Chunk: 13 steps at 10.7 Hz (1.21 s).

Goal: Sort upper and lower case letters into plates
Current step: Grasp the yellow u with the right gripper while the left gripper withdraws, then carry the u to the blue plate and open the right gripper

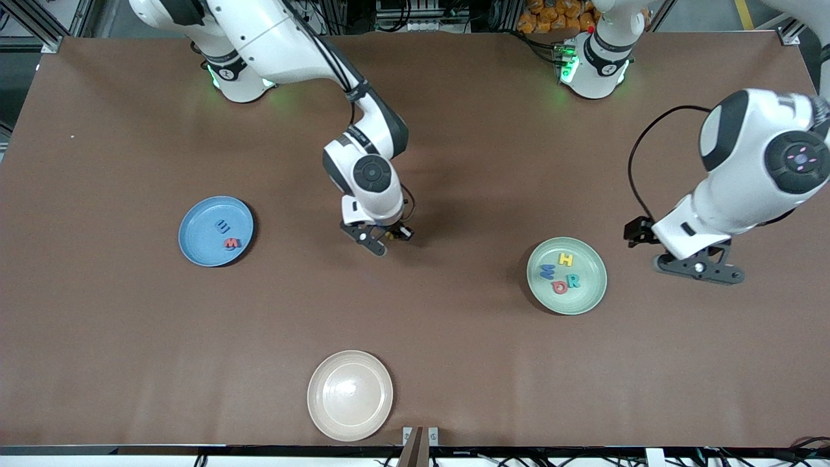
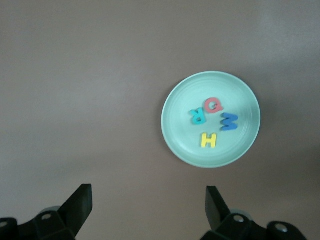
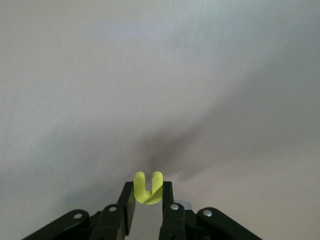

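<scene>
The right gripper [image 1: 387,241] is up over bare table between the two plates, clenched on a small yellow letter [image 3: 148,188]. From its wrist view the piece looks like a lower-case "u" or "n", pinched flat between the pads with its two prongs pointing away from the camera.

Over toward the left arm's end, the left gripper [image 1: 699,267] hangs with its fingers spread wide and nothing in them, just beside the pale green plate [image 1: 593,293]. That arm is moving.

On to the score. The green plate holds four capitals: a yellow H [image 1: 566,260], a blue M [image 1: 548,270], a teal R [image 1: 572,281] and a red letter [image 1: 559,287] that could be a Q, O or D. The blue plate [image 1: 194,224], toward the right arm's end, has two letters in it: a blue one [image 1: 222,226] and a red one [image 1: 231,244] that reads like a "w".

So six are sorted and a seventh is in the air, probably bound for the blue plate if it is lower case. No loose letters show on the table. The cream-white plate [image 1: 324,408], nearest the camera, holds nothing. By my read, the job is nearly finished.
</scene>
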Available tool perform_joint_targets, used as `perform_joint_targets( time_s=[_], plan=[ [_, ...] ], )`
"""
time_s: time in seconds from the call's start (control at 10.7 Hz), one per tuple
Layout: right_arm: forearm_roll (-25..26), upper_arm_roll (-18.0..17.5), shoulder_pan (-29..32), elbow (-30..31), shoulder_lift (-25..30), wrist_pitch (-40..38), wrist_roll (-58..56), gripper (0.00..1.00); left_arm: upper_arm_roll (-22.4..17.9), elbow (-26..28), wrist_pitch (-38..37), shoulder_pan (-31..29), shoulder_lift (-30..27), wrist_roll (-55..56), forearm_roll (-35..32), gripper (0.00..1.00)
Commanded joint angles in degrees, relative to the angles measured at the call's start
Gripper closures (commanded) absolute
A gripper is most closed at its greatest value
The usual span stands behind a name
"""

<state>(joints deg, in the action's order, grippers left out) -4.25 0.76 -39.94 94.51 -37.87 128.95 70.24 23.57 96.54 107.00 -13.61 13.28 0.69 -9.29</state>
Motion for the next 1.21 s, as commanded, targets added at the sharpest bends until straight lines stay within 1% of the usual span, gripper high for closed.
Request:
perform_joint_targets(
  time_s=[0.0,0.09,0.19,0.28,0.37,0.47,0.65,0.75,0.84,0.93,1.02,1.12],
  plan=[
    [0.2,-0.9,6.9,1.5,8.1,-11.9,-14.1,1.00,-11.8,0.8,-2.7,7.9,-6.5,-1.0,5.7,0.00],
    [0.2,-0.9,10.0,2.1,10.4,-17.0,-21.1,1.00,-15.9,0.8,-3.5,9.5,-8.3,-0.9,7.9,0.00],
    [0.2,-0.9,13.5,3.8,13.1,-20.0,-29.5,1.00,-18.3,0.9,-4.3,10.1,-9.9,-0.9,8.8,0.00],
    [0.3,-0.7,17.3,7.2,15.9,-21.2,-38.7,1.00,-18.6,0.9,-5.9,10.2,-11.0,-0.4,8.6,0.00],
    [0.4,-0.5,20.7,10.1,18.1,-21.2,-46.9,1.00,-19.1,1.0,-6.4,10.2,-12.2,-0.4,8.3,0.00],
    [0.6,0.5,23.2,12.9,19.4,-21.1,-54.1,1.00,-20.0,1.0,-6.5,10.3,-12.7,-0.3,8.3,0.00],
    [0.7,4.1,26.0,17.5,20.7,-19.8,-68.6,1.00,-23.7,1.3,-6.8,11.3,-15.0,0.0,8.3,0.00],
    [0.7,6.3,26.9,19.8,20.6,-17.8,-74.8,0.97,-24.4,1.5,-7.1,11.3,-15.9,-0.1,8.6,0.00],
    [0.7,8.0,27.9,22.7,20.4,-14.0,-80.2,0.91,-24.4,0.9,-8.5,11.3,-16.1,-0.1,8.2,0.00],
    [0.7,8.9,28.3,24.7,20.4,-11.1,-84.4,0.80,-24.7,0.8,-8.6,11.2,-16.4,-0.8,8.8,0.00],
    [0.4,9.3,29.1,24.8,20.3,-11.1,-85.7,0.47,-25.1,0.8,-8.6,11.4,-16.7,-0.9,8.8,0.00],
    [0.4,9.3,29.6,24.6,20.3,-11.3,-86.0,0.00,-24.5,0.2,-8.7,11.8,-16.7,-0.2,9.0,0.00]
  ],
)
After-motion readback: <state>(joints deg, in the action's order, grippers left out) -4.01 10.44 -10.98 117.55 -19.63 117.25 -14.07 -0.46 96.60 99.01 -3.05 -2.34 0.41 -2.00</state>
